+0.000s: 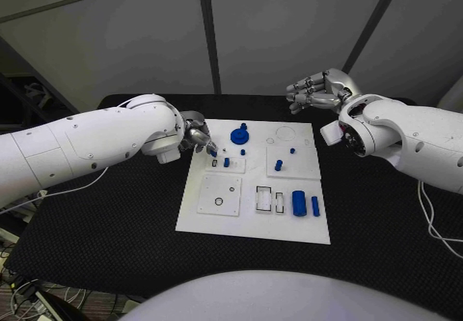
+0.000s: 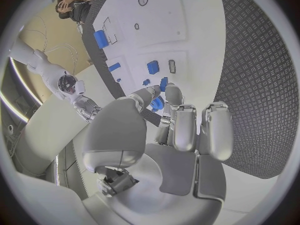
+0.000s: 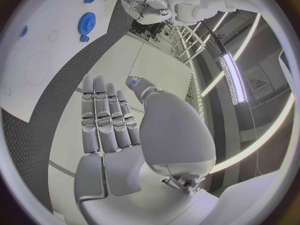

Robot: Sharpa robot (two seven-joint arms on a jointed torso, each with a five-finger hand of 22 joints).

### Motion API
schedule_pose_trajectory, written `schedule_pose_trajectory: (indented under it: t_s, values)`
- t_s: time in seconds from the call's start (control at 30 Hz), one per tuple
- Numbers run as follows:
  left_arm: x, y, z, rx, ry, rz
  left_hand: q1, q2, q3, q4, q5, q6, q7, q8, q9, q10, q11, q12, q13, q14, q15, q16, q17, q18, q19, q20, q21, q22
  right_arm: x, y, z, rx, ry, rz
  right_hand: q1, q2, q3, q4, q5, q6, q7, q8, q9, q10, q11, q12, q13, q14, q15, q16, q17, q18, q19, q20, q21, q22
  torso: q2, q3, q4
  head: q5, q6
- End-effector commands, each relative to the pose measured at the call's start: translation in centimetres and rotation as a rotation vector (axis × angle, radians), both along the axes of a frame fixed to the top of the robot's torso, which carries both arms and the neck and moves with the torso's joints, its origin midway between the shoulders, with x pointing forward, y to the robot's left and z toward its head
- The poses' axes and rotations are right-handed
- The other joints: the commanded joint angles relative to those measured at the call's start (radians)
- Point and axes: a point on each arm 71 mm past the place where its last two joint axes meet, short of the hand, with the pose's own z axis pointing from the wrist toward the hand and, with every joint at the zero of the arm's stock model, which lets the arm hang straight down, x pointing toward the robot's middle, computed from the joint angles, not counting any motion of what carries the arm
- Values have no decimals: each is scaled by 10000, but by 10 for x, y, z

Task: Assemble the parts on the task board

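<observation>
A white task board (image 1: pixel 253 224) lies flat in the middle of a black table (image 1: pixel 116 254), between two white robot arms. The left hand (image 1: pixel 196 136) hovers at the board's far-left corner, fingertips pointing down at the plate. In the left wrist view its thumb and a finger close on a small blue part (image 2: pixel 157 103), so it appears to hold that piece over the board; the pinch itself is partly hidden, so this is a judgement.

Just beyond the left hand's fingertips, toward the board's middle, stands a blue gear (image 1: pixel 239 137) on its post, with a few short blue pegs (image 1: pixel 227 162) close beside it. Farther off, toward the board's near-right area, a blue cylinder (image 1: pixel 299 203) lies beside a thin blue pin (image 1: pixel 316 206), both with their long axes running from the far edge toward the robot.

The right hand (image 1: pixel 316 90) is raised off the board beyond its far-right corner, well apart from every part. It holds nothing, with its fingers extended side by side and the thumb apart.

The left hand is plainly the nearer one, directly above the cluster of small sockets, so the coming move likely belongs to it: lowering the pinched piece straight down.
</observation>
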Motion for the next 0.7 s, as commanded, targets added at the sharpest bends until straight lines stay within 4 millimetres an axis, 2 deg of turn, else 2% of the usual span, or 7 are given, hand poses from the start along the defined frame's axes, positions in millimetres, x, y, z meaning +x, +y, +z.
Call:
schedule_pose_trajectory:
  t_s: [0.03, 0.17, 0.7]
  values:
    - [-1, -1, 0, 275, -390, -81, 21, -76, 998, -1047, 68, 26, -27, 43, 24, 275, -200, 66, 11, 509, -74, 48, 683, -382, 90, -12, 68, 1356, 0, 0, 1, 10, -36, 67, -76, -10, 9, 62, 67, -59, 23, 21, 12, -68, -14, 37, -12, -35, -9, -43, 14, 8, -51, 15, -7, 17, 4, -2, 4, 7, 1]
    - [-5, -1, -4, 374, -297, -21, 31, -70, 1004, -1049, 97, 31, -28, 54, 34, 288, -203, 72, 20, 510, -77, 50, 685, -388, 105, -14, 87, 1373, 0, 0, 1, 10, -33, 71, -82, -3, 11, 68, 75, -56, 21, 25, 13, -67, -16, 41, -11, -31, -11, -43, 17, 11, -49, 17, -7, 17, 10, -9, 3, 13, 1]
    - [-12, -2, -11, 580, 59, -133, 41, -70, 1015, -1053, 139, 40, -31, 72, 50, 299, -208, 59, 5, 509, -82, 45, 681, -389, 111, -18, 93, 1380, 0, 0, 1, 6, -26, 72, -82, -3, 11, 68, 75, -56, 21, 25, 13, -67, -16, 41, -11, -31, -11, -43, 17, 11, -49, 17, -7, 17, 7, 0, -5, 23, 1]
